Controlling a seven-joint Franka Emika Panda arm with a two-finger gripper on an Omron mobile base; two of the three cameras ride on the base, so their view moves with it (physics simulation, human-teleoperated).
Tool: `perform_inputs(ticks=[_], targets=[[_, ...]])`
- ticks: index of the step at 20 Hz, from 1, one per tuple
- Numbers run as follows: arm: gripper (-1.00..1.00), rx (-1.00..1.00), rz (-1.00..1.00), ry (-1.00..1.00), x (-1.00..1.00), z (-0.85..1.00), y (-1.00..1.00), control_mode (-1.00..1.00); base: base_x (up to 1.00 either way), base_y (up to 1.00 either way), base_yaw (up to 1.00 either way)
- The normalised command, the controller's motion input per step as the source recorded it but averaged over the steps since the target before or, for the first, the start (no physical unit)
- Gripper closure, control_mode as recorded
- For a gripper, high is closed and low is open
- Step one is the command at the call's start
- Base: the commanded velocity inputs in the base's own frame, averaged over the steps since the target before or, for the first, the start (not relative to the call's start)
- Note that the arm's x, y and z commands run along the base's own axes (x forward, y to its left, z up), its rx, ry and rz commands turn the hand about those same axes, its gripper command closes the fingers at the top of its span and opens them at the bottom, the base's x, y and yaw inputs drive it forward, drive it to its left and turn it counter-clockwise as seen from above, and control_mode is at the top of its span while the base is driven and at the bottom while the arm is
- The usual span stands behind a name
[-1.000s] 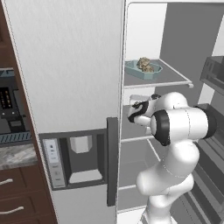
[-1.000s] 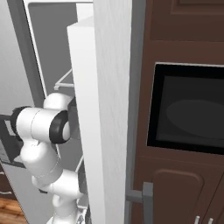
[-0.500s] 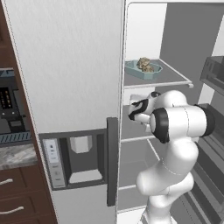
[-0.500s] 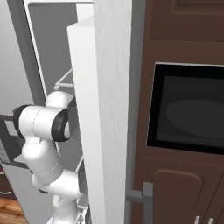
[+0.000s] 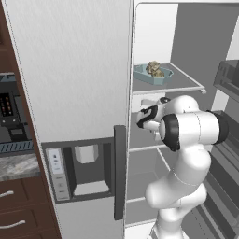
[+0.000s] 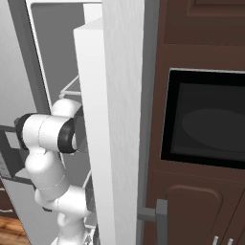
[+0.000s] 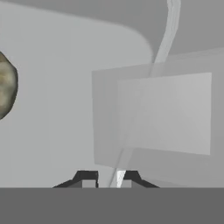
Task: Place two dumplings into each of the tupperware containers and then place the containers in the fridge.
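1. Nearest: the white arm stands in the fridge [image 5: 70, 70] opening, elbow bulging out, wrist turned inward below the upper shelf [image 5: 179, 86].
2. The gripper [image 5: 142, 122] sits at shelf-edge height. In the hand view its two dark tips [image 7: 105, 178] stand close together with only a sliver between them, the wall of a clear container clamped there.
3. Farther in, on the upper shelf: the small blue-teal container [image 5: 153, 74] with dumplings [image 5: 155, 69] heaped in it, resting flat, apart from the gripper.
4. Judgement: this tub looks delivered; the step in hand is likely placing the held container below it. Best done by setting it down on the lower shelf and letting go before drawing the wrist straight out and low, so the hand passes under the shelf lip without nudging it.
5. Left base view gives the tub, the shelf and the dispenser recess [image 5: 86, 170].
6. Right base view adds the fridge's side wall and the dark oven window [image 6: 206, 124] set in brown cabinets.
7. Hand view shows a mottled lump [image 7: 6, 85] at its left edge, probably a dumpling; too cropped to tell.
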Motion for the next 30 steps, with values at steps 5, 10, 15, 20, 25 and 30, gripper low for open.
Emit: perform_inputs(ticks=[5,10,15,20,25,30], targets=[[-1.0,0.0,0.0,-0.01,0.0,0.0,0.0,-1.0,0.0,0.0,0.0],[-1.0,0.0,0.0,-0.11,-0.26,0.03,0.0,-1.0,0.0,0.0,0.0],[-1.0,0.0,0.0,-0.18,-0.5,0.19,0.0,-1.0,0.0,0.0,0.0],[-1.0,0.0,0.0,-0.02,-0.41,0.65,0.0,-1.0,0.0,0.0,0.0],[-1.0,0.0,0.0,0.0,-0.78,0.61,0.0,-1.0,0.0,0.0,0.0],[-1.0,0.0,0.0,0.02,-0.96,0.47,0.0,-1.0,0.0,0.0,0.0]])
